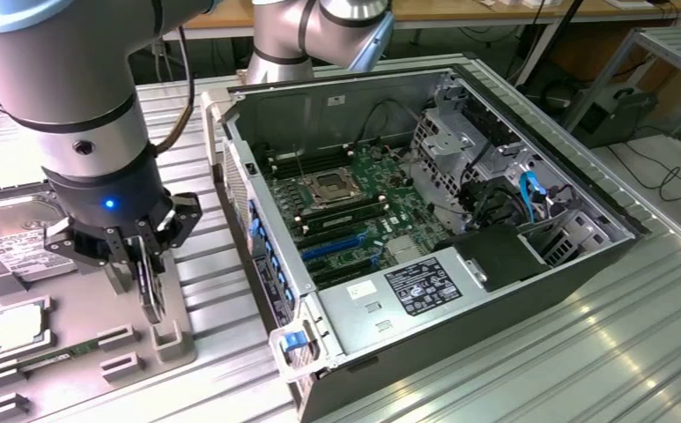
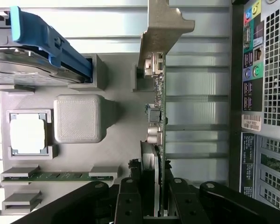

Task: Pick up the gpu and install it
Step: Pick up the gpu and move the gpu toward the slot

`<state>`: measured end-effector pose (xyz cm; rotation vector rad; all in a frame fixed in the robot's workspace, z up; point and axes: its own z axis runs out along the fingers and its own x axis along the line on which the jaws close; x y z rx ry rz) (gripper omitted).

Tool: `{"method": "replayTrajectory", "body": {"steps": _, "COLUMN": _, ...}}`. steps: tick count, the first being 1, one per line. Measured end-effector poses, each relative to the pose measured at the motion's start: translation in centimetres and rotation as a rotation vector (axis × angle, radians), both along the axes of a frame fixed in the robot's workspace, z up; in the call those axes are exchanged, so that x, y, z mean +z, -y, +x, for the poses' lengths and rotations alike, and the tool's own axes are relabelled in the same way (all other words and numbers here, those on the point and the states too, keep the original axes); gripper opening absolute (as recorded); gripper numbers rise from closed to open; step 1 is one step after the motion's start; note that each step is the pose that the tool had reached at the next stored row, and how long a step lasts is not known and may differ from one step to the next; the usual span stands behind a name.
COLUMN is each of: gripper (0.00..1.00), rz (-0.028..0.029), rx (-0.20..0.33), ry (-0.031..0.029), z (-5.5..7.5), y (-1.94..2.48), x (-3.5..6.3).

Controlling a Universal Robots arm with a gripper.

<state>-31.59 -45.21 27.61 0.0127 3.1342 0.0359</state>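
The gpu [image 1: 150, 295] is a thin dark card held on edge, just above a grey slotted holder [image 1: 171, 340] on the parts tray [image 1: 82, 388]. My gripper [image 1: 132, 264] comes down on it from above, and the fingers press both faces of the card. In the wrist view the gpu [image 2: 160, 116] runs edge-on away from my gripper [image 2: 154, 189], with its pale metal bracket [image 2: 165, 28] at the far end. I cannot tell whether the card still touches its holder. The open computer case [image 1: 516, 291] lies to the exterior view's right, its blue expansion slots [image 1: 340, 247] exposed.
On the tray lie a hard drive [image 1: 17, 247] with a white label, a processor [image 2: 28, 133] in its frame, a green memory stick [image 2: 60, 176] and a grey block [image 2: 77, 118]. The case's rear port panel [image 2: 261, 93] stands close beside the card. A blue-handled drive caddy [image 2: 46, 42] sits nearby.
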Motion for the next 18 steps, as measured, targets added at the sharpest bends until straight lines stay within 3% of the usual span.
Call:
{"method": "replayTrajectory", "body": {"steps": 9, "gripper": 0.28, "rz": 0.0000, "rx": 0.000, "ry": -0.0021, "z": 0.0, "y": 0.00, "x": 2.03}}
{"method": "replayTrajectory", "body": {"steps": 18, "gripper": 0.28, "rz": 0.0000, "rx": 0.000, "ry": -0.0026, "z": 0.0, "y": 0.00, "x": 3.45}}
